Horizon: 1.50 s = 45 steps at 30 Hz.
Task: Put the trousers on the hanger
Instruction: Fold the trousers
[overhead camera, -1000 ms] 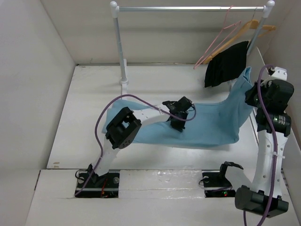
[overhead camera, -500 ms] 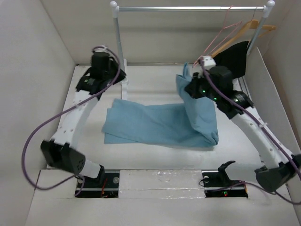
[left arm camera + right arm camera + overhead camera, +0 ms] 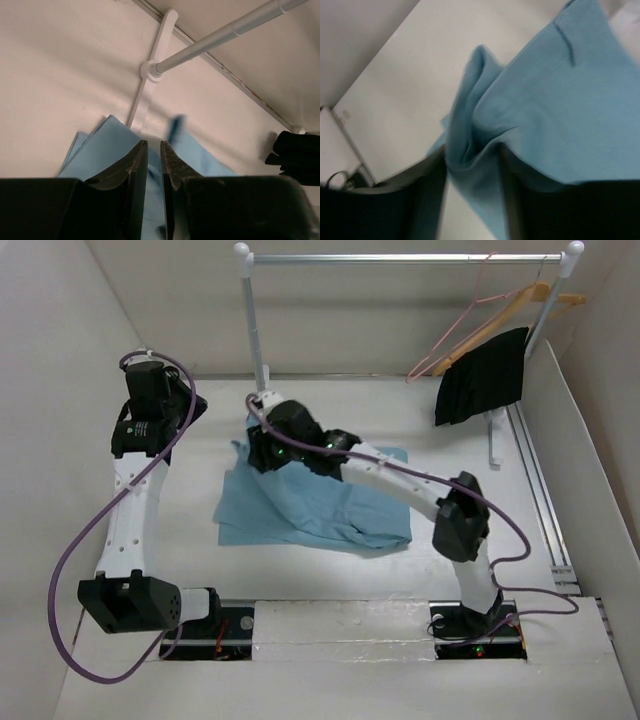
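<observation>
The light blue trousers [image 3: 330, 510] lie folded in the middle of the white table [image 3: 330, 580], their long side running from 9 to 3 o'clock. The right arm reaches across them from its base at 5 o'clock. The right gripper [image 3: 258, 448] is letting go of the cloth at the pile's 10 o'clock corner, where a fold is drawn up off the table. In the right wrist view a bunched ridge of the trousers [image 3: 535, 110] sits loose between the two parted dark fingers [image 3: 432, 192], with a seam line showing at 1 o'clock.

The left arm stands tall at 9 o'clock. The left gripper [image 3: 192, 405] is raised at 10 o'clock, apart from the cloth. In its wrist view the fingers [image 3: 137, 160] are almost together, a thin slit between them and nothing held. The trousers [image 3: 105, 150] lie below them, near the foot of the rail post [image 3: 150, 95].

At 12 o'clock a metal rail [image 3: 400, 257] spans the back. Toward 1 o'clock it carries a bare pink wire hanger [image 3: 460, 328] and a wooden hanger [image 3: 525, 302], with a black garment [image 3: 482, 375] below the wooden one.
</observation>
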### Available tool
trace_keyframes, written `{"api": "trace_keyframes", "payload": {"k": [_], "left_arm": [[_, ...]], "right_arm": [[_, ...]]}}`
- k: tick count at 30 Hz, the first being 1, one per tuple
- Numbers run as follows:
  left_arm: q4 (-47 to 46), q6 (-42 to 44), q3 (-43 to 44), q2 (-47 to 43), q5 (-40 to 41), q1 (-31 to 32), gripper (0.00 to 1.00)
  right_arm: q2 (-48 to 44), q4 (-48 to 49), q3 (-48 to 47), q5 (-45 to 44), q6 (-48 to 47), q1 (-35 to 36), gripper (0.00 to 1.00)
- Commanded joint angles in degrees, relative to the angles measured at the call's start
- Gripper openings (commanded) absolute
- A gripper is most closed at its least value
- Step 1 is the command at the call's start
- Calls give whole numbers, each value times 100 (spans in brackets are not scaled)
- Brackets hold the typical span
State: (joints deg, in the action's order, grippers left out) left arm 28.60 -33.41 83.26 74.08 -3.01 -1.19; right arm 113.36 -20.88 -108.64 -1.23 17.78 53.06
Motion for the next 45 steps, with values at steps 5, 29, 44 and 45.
{"api": "trace_keyframes", "payload": {"k": [5,29,44,45], "left_arm": [[23,212,-292,-263,29,-13,18],[-364,-412,-3606,325,239,339,33],[-233,-403,-3106,-33,468,392,0],[-136,-421,-3114,-147,441,392,0]], "right_arm": [[461,-143,-800,783,-133,443,97],[-3479,-804,5001,1055,-1953,-832,76],[-3188,-829,5291,1363,-2446,-1192,3],[-3250,-890,5300,1380,-2446,-1192,2]]}}
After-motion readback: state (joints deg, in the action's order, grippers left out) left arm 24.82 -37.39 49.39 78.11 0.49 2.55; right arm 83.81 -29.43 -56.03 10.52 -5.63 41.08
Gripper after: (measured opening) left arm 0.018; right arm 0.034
